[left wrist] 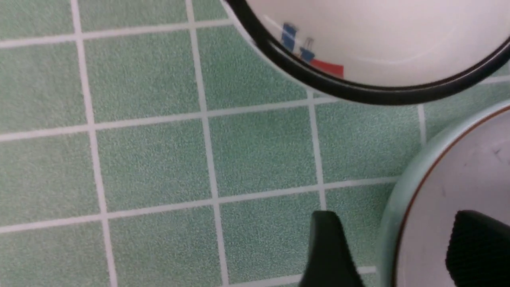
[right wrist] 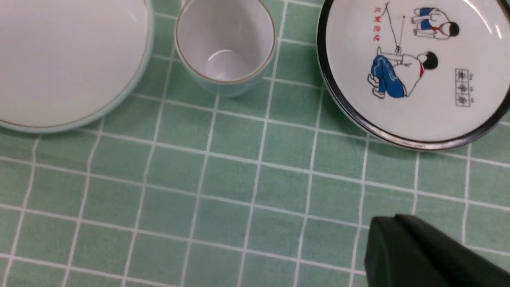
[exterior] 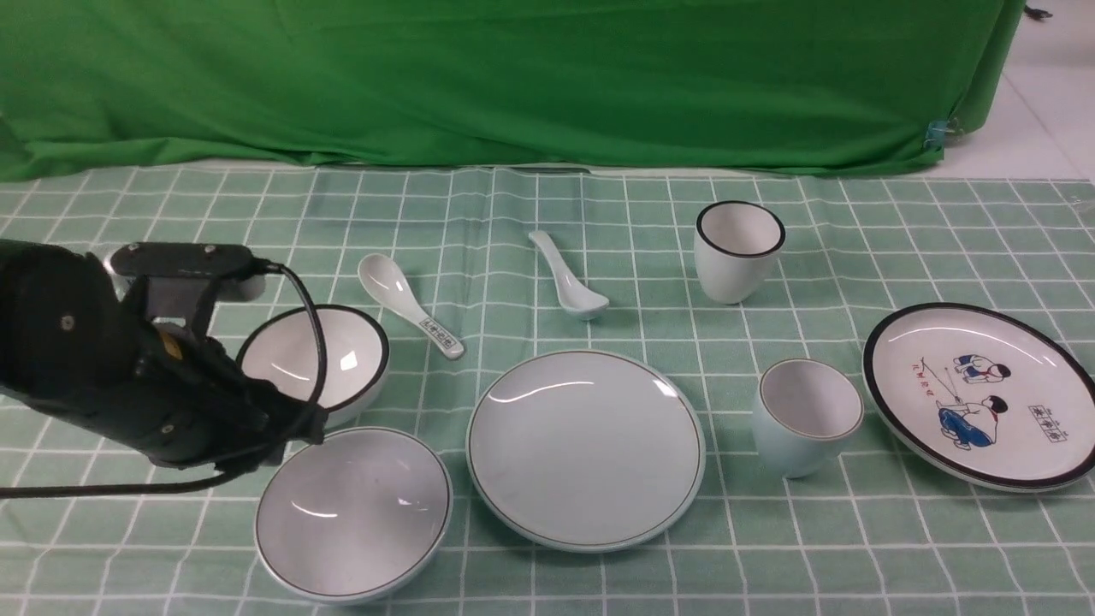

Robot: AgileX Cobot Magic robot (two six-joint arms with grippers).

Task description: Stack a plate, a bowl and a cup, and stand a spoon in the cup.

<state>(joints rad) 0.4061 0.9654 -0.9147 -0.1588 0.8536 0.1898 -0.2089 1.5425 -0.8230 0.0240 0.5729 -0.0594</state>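
The front view takes in much of the checked green tablecloth. The large round pale blue-green plate sits near the front in the middle. The wide shallow pale blue-green bowl is just to its left and the small handleless pale blue-green cup just to its right. The plain white ceramic spoon lies behind the plate, apart from it. All four rest separately on the cloth. Only this view shows the white spoon with a patterned handle end, the white cup with a black rim and the black left arm, which hides its own tip.

The left wrist view supplies that tip. The left claw is spread wide, released and holding nothing. One finger is over the cloth outside the bowl's thin brown rim line, and the other is over its greyish inside. Whether either touches the bowl is unclear. The white bowl with a thick black rim lies near, with small blue and red marks on its glossy wall.

The right wrist view catches one dark part of the right claw above the cloth. The claw is clenched. It is near the glossy black-rimmed cartoon plate and the cup.
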